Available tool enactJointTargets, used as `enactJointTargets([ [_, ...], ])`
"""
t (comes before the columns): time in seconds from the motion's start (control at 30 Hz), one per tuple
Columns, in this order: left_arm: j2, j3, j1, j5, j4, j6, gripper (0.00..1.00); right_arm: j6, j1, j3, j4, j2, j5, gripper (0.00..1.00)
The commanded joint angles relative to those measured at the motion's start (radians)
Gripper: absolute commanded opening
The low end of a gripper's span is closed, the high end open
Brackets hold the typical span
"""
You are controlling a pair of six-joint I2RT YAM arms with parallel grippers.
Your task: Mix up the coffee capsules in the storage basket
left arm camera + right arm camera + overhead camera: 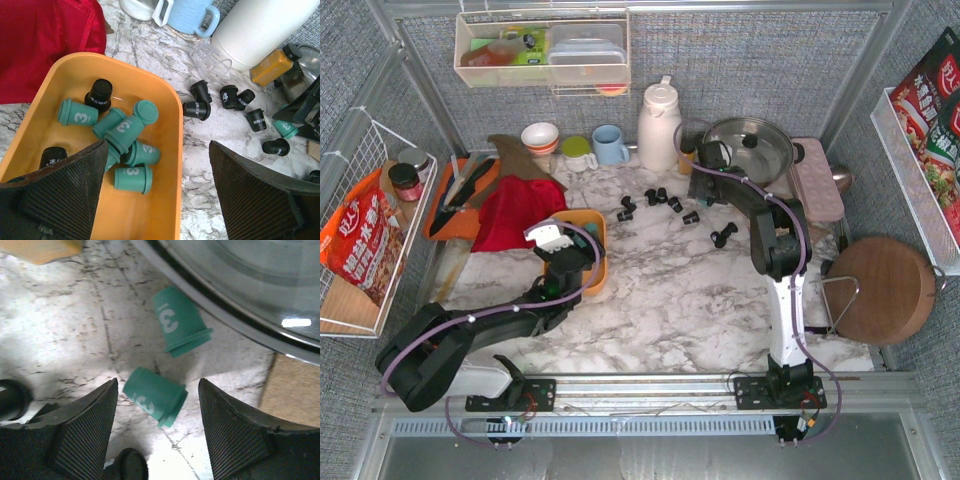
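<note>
So, the left gripper [157, 150] hangs spread wide over the orange basket [60, 80], holding nothing; the basket has mostly teal capsules [125, 129] plus two black ones [100, 95]; more black capsules [197, 107] lie loose on the marble table [225, 135]; the right gripper [158, 385] sits spread around a teal capsule [154, 396] beside the pan [240, 285], gaps both sides.

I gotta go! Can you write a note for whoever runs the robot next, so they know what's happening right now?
Left gripper: open, empty, above the shallow orange plastic storage basket.
Right gripper: open around a teal-green capsule lying on the marble table by the steel pot, not gripping yet; another teal capsule lies beside it.
Done: the basket holds mostly teal capsules and at least two glossy black ones.
Left to do: several black capsules lie scattered on the table, outside the basket.
</note>
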Motion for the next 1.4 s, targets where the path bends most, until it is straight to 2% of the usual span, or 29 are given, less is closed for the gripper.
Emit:
enactJointTargets([
  [0.0, -0.011, -0.002, 0.001, -0.002, 0.028, 0.006, 0.90, -0.037, -0.001, 0.034, -0.086, 0.016, 0.071, 0.68],
  [0.2, -0.016, -0.002, 0.001, 0.003, 0.028, 0.007, 0.90, -0.053, -0.001, 0.052, -0.100, 0.028, 0.038, 0.55],
  [0.37, -0.019, -0.002, 0.001, 0.002, 0.033, 0.020, 0.90, -0.059, 0.000, 0.027, -0.080, 0.015, 0.004, 0.41],
  [0.53, -0.017, -0.004, 0.001, 0.048, 0.088, 0.105, 0.90, -0.084, 0.014, -0.034, -0.050, -0.049, -0.022, 0.36],
  [0.7, 0.016, 0.000, 0.000, 0.340, 0.249, 0.380, 0.94, -0.115, 0.055, -0.185, 0.021, -0.211, -0.065, 0.35],
  [0.83, 0.041, -0.007, -0.001, 0.593, 0.347, 0.543, 0.94, -0.088, 0.105, -0.374, 0.133, -0.429, -0.138, 0.35],
  [0.93, 0.066, -0.045, -0.002, 0.741, 0.484, 0.654, 0.92, -0.057, 0.155, -0.512, 0.204, -0.583, -0.229, 0.35],
  [1.03, 0.081, -0.079, -0.004, 0.853, 0.610, 0.718, 0.91, -0.030, 0.209, -0.650, 0.308, -0.735, -0.367, 0.35],
  [1.2, 0.083, -0.093, -0.012, 1.013, 0.659, 0.765, 0.87, 0.037, 0.280, -0.859, 0.473, -0.953, -0.519, 0.35],
  [1.37, 0.076, -0.100, -0.024, 1.143, 0.675, 0.817, 0.81, 0.087, 0.335, -0.953, 0.577, -1.059, -0.607, 0.35],
])
